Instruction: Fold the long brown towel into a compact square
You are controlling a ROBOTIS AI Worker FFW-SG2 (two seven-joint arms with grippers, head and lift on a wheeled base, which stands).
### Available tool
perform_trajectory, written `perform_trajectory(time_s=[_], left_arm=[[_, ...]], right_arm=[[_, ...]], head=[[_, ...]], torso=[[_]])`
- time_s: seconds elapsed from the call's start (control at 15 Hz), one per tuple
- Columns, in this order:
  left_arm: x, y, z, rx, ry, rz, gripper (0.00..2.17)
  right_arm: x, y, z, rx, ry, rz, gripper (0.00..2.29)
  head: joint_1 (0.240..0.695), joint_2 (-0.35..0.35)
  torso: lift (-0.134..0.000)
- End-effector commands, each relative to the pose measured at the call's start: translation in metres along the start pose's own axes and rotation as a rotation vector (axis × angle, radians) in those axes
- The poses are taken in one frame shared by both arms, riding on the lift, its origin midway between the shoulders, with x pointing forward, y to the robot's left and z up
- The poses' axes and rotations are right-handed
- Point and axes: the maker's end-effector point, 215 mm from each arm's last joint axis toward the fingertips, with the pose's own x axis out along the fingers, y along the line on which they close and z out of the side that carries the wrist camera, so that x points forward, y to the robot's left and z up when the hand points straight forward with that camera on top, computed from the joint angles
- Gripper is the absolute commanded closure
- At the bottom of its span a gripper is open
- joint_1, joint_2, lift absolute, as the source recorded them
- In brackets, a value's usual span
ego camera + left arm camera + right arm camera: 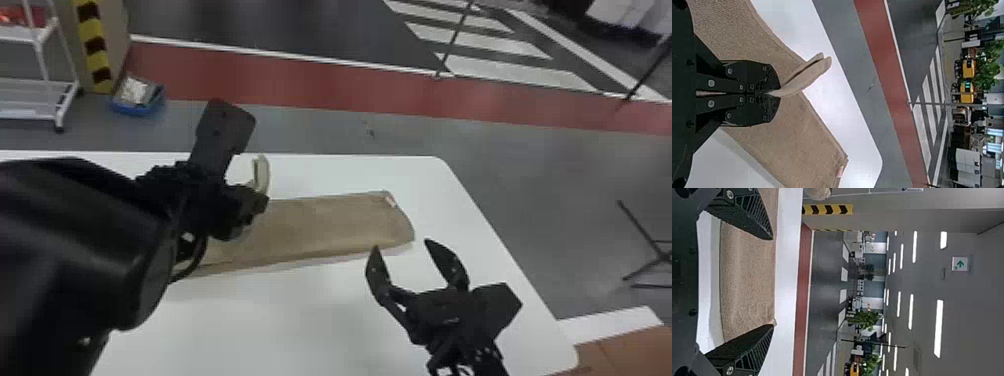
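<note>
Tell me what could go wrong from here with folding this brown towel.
The left gripper pinches only a small tuft of the towel, near its far edge, so a pull might bunch or skew the strip. The right gripper is open and holds nothing near the strip's right end, so that end might drag or twist if the left lifts alone.

The long brown towel [320, 225] lay as a flat strip on the white table [300, 320], slanting across the middle of the head view, its right end higher in the frame than its left; 1 small label [391, 201] showed at its upper right corner, and 1 pinched edge [261, 172] curled upward left of centre
</note>
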Motion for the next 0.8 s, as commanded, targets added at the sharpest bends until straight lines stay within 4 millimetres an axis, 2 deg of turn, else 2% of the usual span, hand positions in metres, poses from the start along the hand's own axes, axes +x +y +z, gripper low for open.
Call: perform_trajectory(time_s=[0.0, 0.07, 0.13, 0.2, 0.47, 0.73], left_arm=[[0.010, -0.015, 0.006, 0.027, -0.032, -0.027, 2.14], [0.013, -0.018, 0.008, 0.033, -0.044, -0.027, 1.85], [0.017, -0.021, 0.012, 0.047, -0.066, -0.011, 0.82], [0.019, -0.028, 0.018, 0.066, -0.088, -0.001, 0.00], [0.021, -0.045, 0.010, 0.081, -0.075, -0.021, 0.04], [0.013, -0.046, 0.013, 0.063, -0.091, -0.031, 0.04]], right_arm=[[0.000, 0.000, 0.001, 0.000, -0.002, -0.001, 0.09], [0.000, 0.000, 0.003, 0.000, -0.005, -0.001, 0.09], [0.000, 0.001, 0.003, 0.001, -0.004, 0.001, 0.09], [-0.001, 0.001, 0.004, 0.000, -0.005, 0.001, 0.09], [-0.003, 0.002, 0.007, -0.001, -0.008, 0.003, 0.09], [0.000, 0.003, 0.007, 0.002, -0.007, 0.005, 0.09]], head=[[0.695, -0.329], [0.695, -0.334], [0.695, -0.340], [0.695, -0.348], [0.695, -0.350], [0.695, -0.350]], torso=[[-0.125], [-0.125], [-0.125], [-0.125], [-0.125], [-0.125]])
